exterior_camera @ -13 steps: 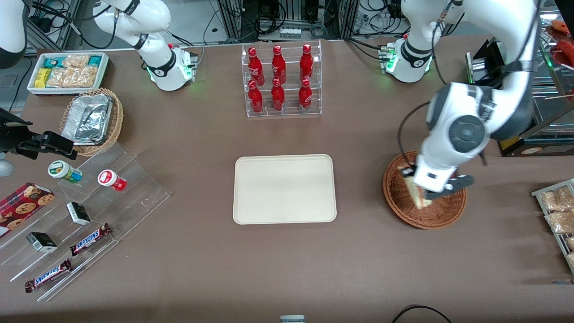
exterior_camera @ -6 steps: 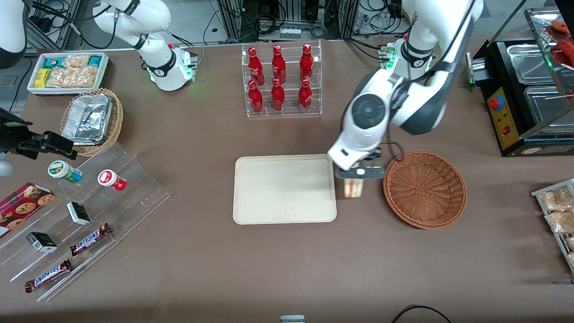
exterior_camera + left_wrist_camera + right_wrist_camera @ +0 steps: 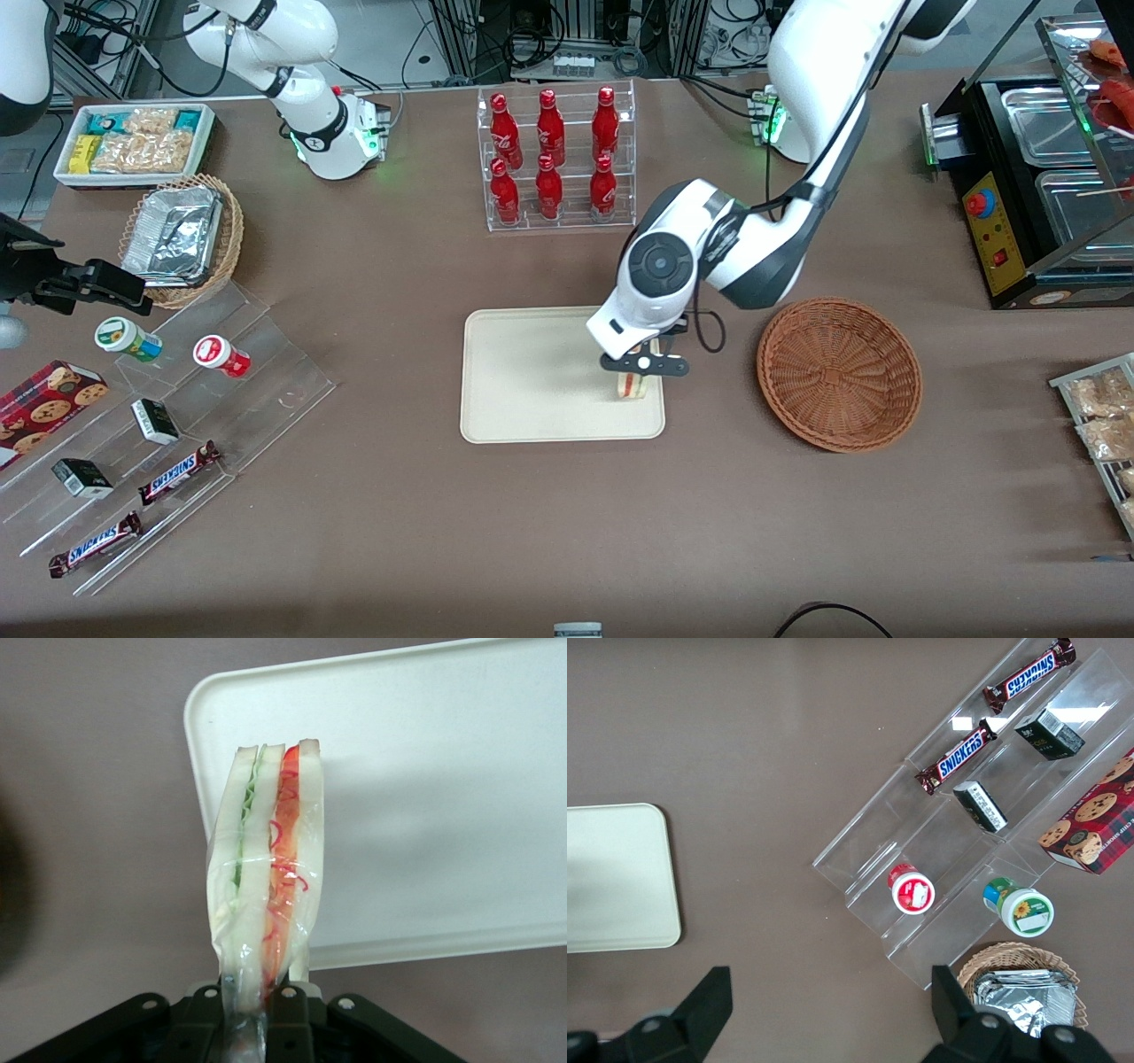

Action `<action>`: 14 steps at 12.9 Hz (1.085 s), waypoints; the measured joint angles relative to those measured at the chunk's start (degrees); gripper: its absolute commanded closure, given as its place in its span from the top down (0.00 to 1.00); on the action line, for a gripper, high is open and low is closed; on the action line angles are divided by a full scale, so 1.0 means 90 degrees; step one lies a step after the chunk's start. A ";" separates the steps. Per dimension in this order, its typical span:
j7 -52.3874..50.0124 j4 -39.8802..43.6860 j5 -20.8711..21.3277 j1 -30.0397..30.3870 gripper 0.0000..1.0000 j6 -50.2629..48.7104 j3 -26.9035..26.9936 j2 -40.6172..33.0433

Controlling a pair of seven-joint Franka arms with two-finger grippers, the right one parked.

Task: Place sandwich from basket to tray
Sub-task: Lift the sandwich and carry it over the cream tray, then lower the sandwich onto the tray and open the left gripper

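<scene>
End effector (image 3: 644,364) grips the sandwich (image 3: 631,385) above the tray (image 3: 532,372); basket (image 3: 838,372) holds nothing.

Gripper (image 3: 645,366) over bare tray (image 3: 532,372) with sandwich (image 3: 631,385); bottle rack (image 3: 556,159), basket (image 3: 838,372) well apart

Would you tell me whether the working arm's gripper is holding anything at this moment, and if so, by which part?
Yes: the gripper, above the tray, is shut on the sandwich, pinching one narrow end of the wedge in its clear wrap.
</scene>
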 measured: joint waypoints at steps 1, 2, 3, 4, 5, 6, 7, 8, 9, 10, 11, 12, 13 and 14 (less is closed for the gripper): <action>-0.0064 0.0171 -0.0003 -0.0038 0.00 0.0001 -0.0009 0.0165; -0.0115 0.0316 -0.0005 -0.0079 0.00 0.0004 -0.0011 0.0303; -0.0197 0.0422 -0.0008 -0.0113 0.00 0.0058 -0.0014 0.0411; -0.0310 0.0489 -0.0008 -0.0148 0.00 0.0191 -0.0016 0.0499; -0.0399 0.0508 -0.0009 -0.0196 0.00 0.0385 -0.0020 0.0580; -0.0469 0.0512 -0.0009 -0.0241 0.00 0.0553 -0.0020 0.0658; -0.0536 0.0518 -0.0009 -0.0279 0.00 0.0636 -0.0021 0.0730; -0.0595 0.0545 -0.0009 -0.0309 0.00 0.0673 -0.0021 0.0792; -0.0622 0.0584 -0.0009 -0.0330 0.00 0.0684 -0.0021 0.0851; -0.0627 0.0621 -0.0008 -0.0339 0.00 0.0703 -0.0021 0.0905; -0.0627 0.0652 -0.0008 -0.0344 0.00 0.0753 -0.0021 0.0958; -0.0627 0.0660 -0.0005 -0.0354 0.00 0.0839 -0.0021 0.1004; -0.0633 0.0662 -0.0005 -0.0367 0.00 0.0880 -0.0020 0.1049; -0.0643 0.0663 0.0001 -0.0379 0.00 0.0905 -0.0020 0.1087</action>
